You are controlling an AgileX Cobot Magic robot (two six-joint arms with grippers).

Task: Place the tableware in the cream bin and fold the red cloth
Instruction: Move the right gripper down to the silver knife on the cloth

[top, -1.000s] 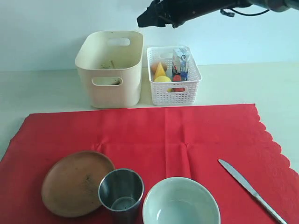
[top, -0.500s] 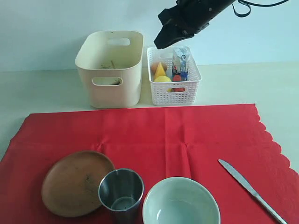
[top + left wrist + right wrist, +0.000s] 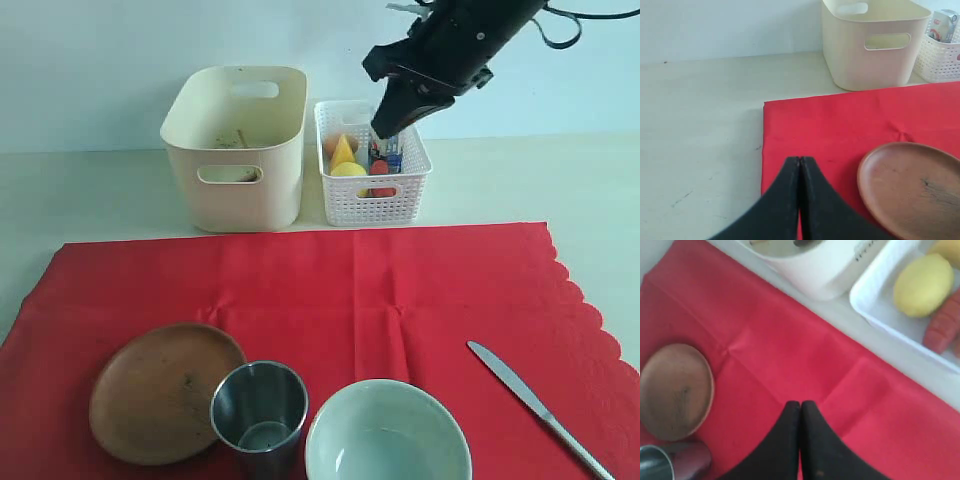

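On pale table (image 3: 100, 190), red cloth (image 3: 300, 285), plain white wall (image 3: 100, 60) behind

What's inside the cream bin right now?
Inside the cream bin, a thin stick shows against the inner wall, and a dark item shows through the front handle hole. The near wall hides the floor.

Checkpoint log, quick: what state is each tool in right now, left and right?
Left tool: closed, holding nothing.
Right tool: closed, holding nothing.
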